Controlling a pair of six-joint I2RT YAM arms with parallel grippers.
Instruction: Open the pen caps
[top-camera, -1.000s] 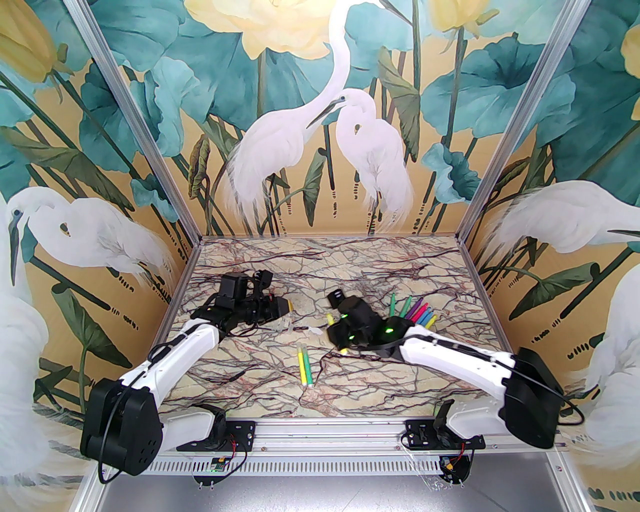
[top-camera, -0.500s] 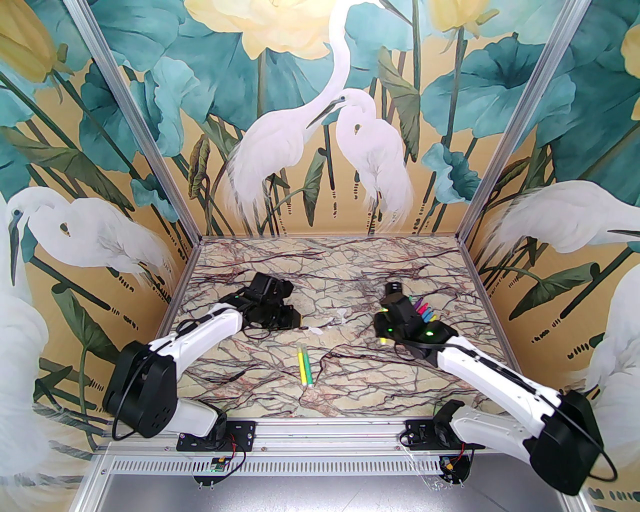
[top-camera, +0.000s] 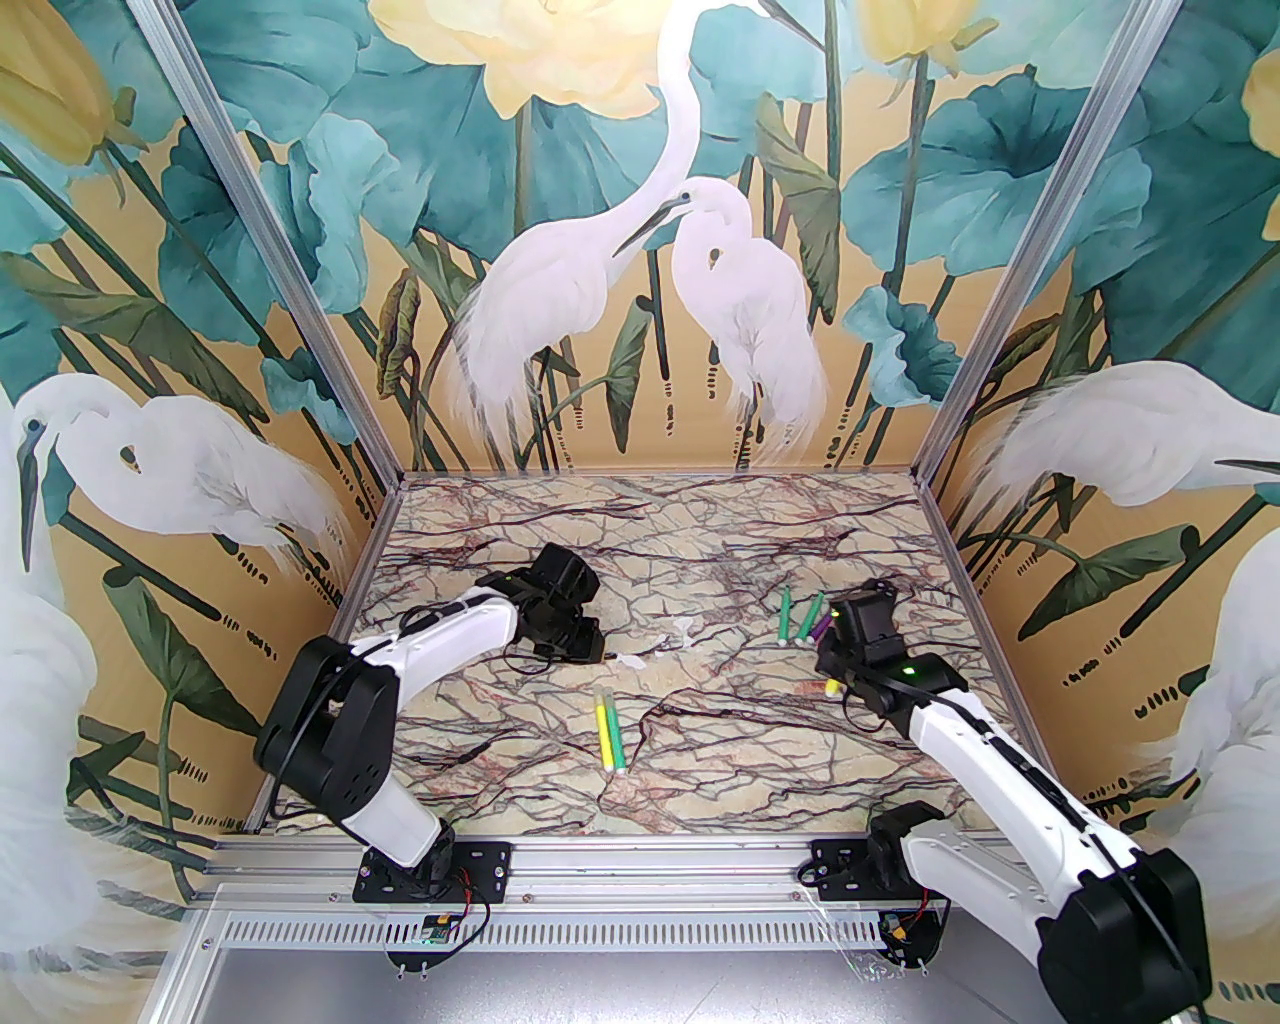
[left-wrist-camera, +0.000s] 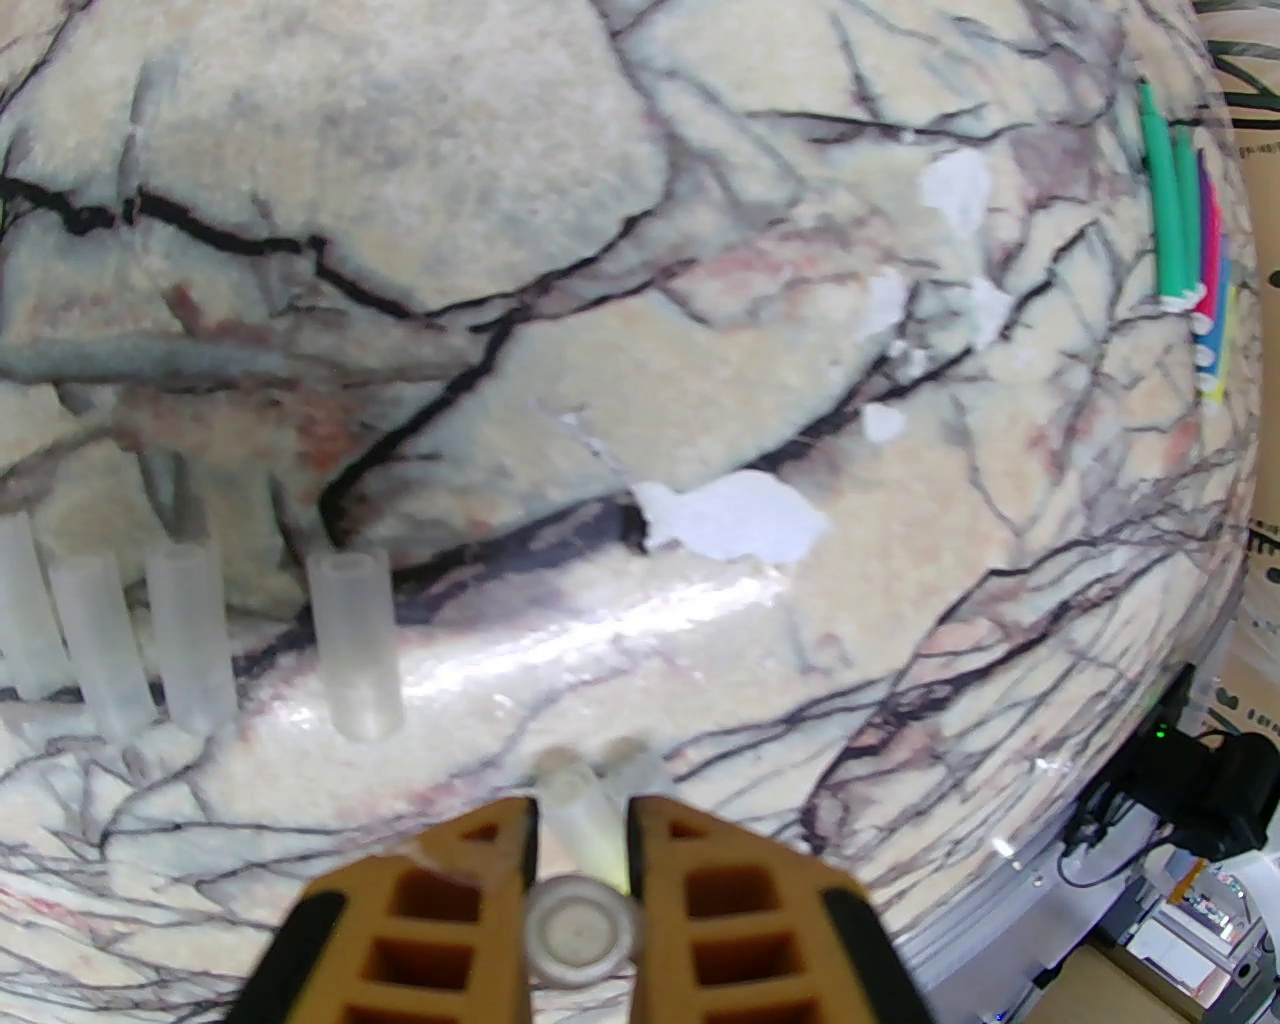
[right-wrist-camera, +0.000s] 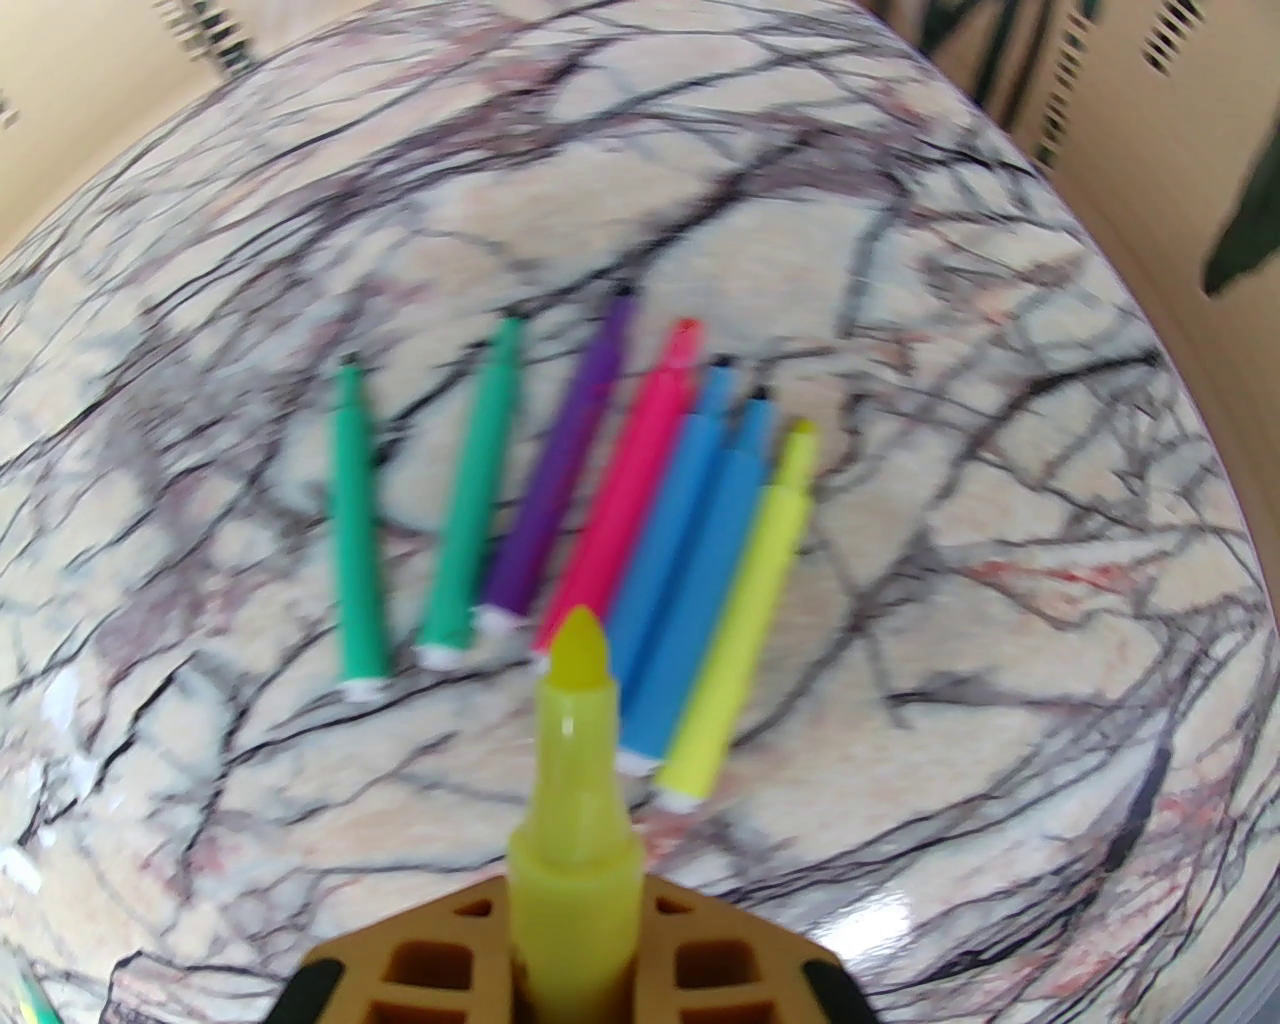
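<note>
Left fingers (left-wrist-camera: 440, 900) pinch translucent pen cap (left-wrist-camera: 585, 850); row of loose caps (left-wrist-camera: 355, 645) sits at 10 o'clock on surface (left-wrist-camera: 700, 300). Right fingers (right-wrist-camera: 420, 965) clamp uncapped yellow pen (right-wrist-camera: 575, 780); seven pens (right-wrist-camera: 630, 500) fanned at 12 o'clock beyond tip.

Bright, even light; both wrist views blurred, edge-warped, glare on the table (left-wrist-camera: 600, 640).

A marble-patterned desk (top-camera: 700, 540), cream with dark veins, sits inside walls painted with white egrets (top-camera: 640, 250), 2 on the back panel, among teal leaves. Pale white patches (left-wrist-camera: 735, 515), possibly peeled surface, mark the desk. An aluminium rail (top-camera: 650, 860) edges its near side.
</note>
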